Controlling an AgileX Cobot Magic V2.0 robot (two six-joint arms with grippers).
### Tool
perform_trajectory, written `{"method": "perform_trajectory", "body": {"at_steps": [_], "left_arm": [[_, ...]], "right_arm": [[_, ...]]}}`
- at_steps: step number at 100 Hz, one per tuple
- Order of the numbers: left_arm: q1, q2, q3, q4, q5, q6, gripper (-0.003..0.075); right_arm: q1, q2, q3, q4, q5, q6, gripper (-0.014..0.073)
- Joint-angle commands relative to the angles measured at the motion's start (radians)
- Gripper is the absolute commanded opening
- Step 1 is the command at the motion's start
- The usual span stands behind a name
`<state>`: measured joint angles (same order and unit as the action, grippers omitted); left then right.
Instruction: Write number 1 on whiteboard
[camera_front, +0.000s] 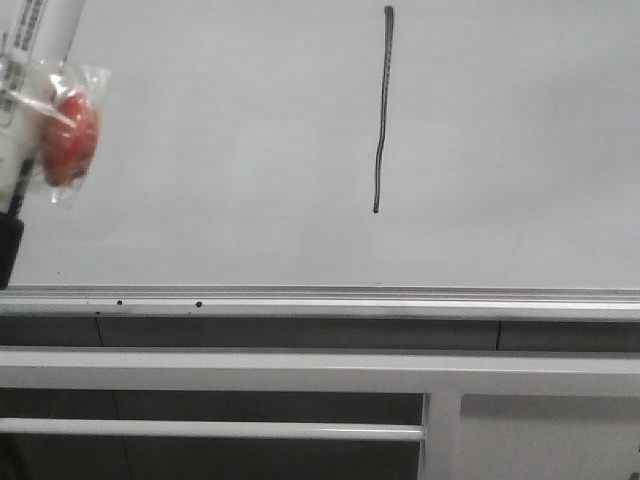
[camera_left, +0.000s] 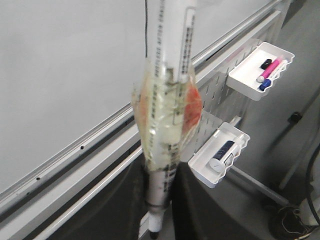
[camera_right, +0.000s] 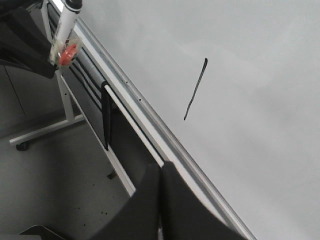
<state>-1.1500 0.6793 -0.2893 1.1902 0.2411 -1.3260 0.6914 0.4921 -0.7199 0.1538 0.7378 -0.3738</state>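
Left hand (camera_left: 159, 200): its dark fingers pinch the lower barrel of a marker (camera_left: 167, 100), seen closest in the left wrist view.
Marker: white barrel with printed text, a black tip end pointing down past the fingers, and an orange disc (camera_front: 70, 135) taped to it under crinkled clear film; its upper end is cut off by the frame edge.
Right hand (camera_right: 161, 200): two dark fingers pressed together, only a thin seam between them, holding nothing.
Rails (camera_front: 300, 370): grey metal bars run below the board, with dark gaps between them.
Trays: two white trays hang on a perforated panel beside the board. The nearer tray (camera_left: 220, 155) holds a white and dark cylinder, hard to identify. The farther tray (camera_left: 260, 67) holds a pink pen, a blue piece and a small black piece.
Whiteboard (camera_front: 220, 150): plain white, glossy, with a silver frame along its lower edge; it fills most of the front view and is cut off on three sides.
Number 1 (camera_front: 382, 110): a thin black stroke, nearly vertical and slightly wavy, thicker at the top, drawn right of the board's middle, well apart from the marker at the far left.
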Motion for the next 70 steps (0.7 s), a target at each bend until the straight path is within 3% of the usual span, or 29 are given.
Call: {"method": "perform_trajectory", "body": {"at_steps": [1,14,34,45,56,70], "left_arm": [[0.002,-0.009,0.001,0.194,0.019,-0.222,-0.002],[0.002,-0.007,0.021,0.435,0.096,-0.503,-0.002],[0.0,-0.005,0.045,0.461,0.172,-0.565,-0.002],[0.0,0.005,0.055,0.566,0.2,-0.69,-0.002],[0.0,0.027,0.072,0.655,0.262,-0.835,-0.002],[-0.005,0.072,0.074,0.655,0.269,-0.85,-0.002]], "right_arm": [[0.0,0.003,-0.006,0.002,-0.124,-0.014,-0.0063],[0.0,0.003,0.0,0.002,-0.158,-0.014,-0.0063],[0.0,0.003,0.002,-0.005,-0.214,-0.014,-0.0063],[0.0,0.003,0.028,-0.017,-0.254,-0.014,-0.0063],[0.0,0.001,0.082,-0.017,-0.352,-0.014,-0.0063],[0.0,-0.022,0.167,-0.017,-0.506,-0.014,-0.0063]]}}
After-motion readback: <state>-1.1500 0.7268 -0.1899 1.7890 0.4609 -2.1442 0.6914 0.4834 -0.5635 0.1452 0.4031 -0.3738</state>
